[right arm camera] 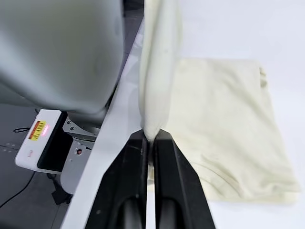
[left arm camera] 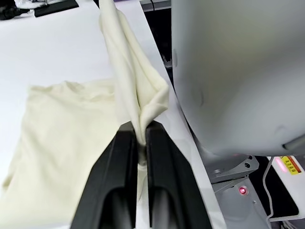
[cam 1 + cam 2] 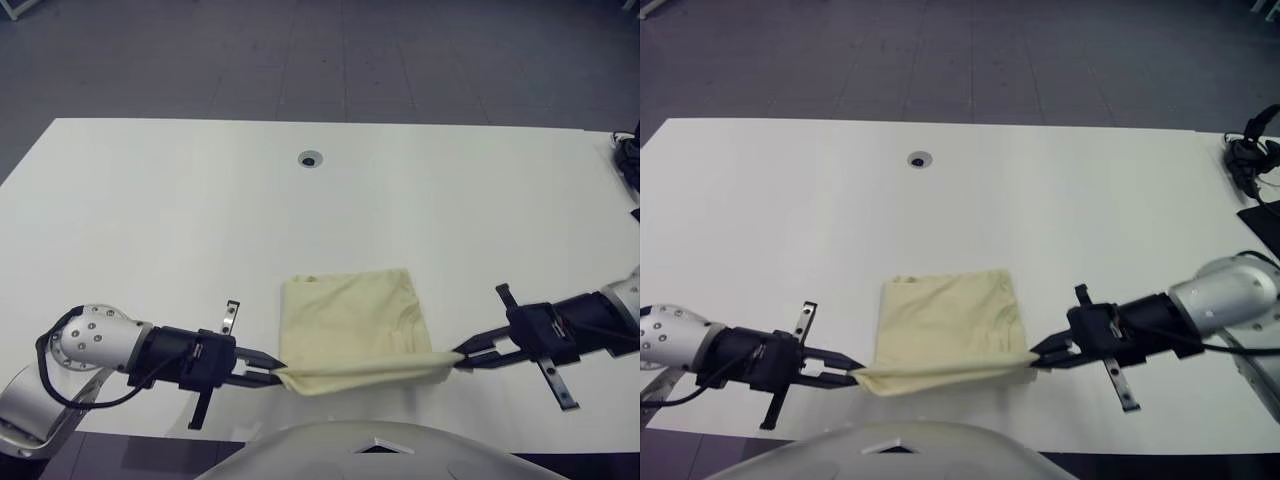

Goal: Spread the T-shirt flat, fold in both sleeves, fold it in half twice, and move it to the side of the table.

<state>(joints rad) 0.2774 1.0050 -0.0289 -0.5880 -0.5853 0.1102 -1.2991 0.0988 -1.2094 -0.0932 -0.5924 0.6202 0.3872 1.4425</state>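
A pale yellow T-shirt [image 3: 345, 318] lies folded on the white table [image 3: 180, 220] near its front edge. Its near edge is lifted and stretched taut between both grippers. My left gripper [image 3: 272, 376] is shut on the near left corner of the cloth [image 2: 147, 107]. My right gripper [image 3: 462, 358] is shut on the near right corner [image 1: 157, 71]. The rest of the T-shirt [image 3: 950, 315] rests flat on the table behind the raised edge.
A small round cable hole [image 3: 310, 158] sits in the table farther back. Black cables [image 3: 1250, 160] and a dark object lie at the table's far right edge. Wide bare tabletop stretches to the left and back.
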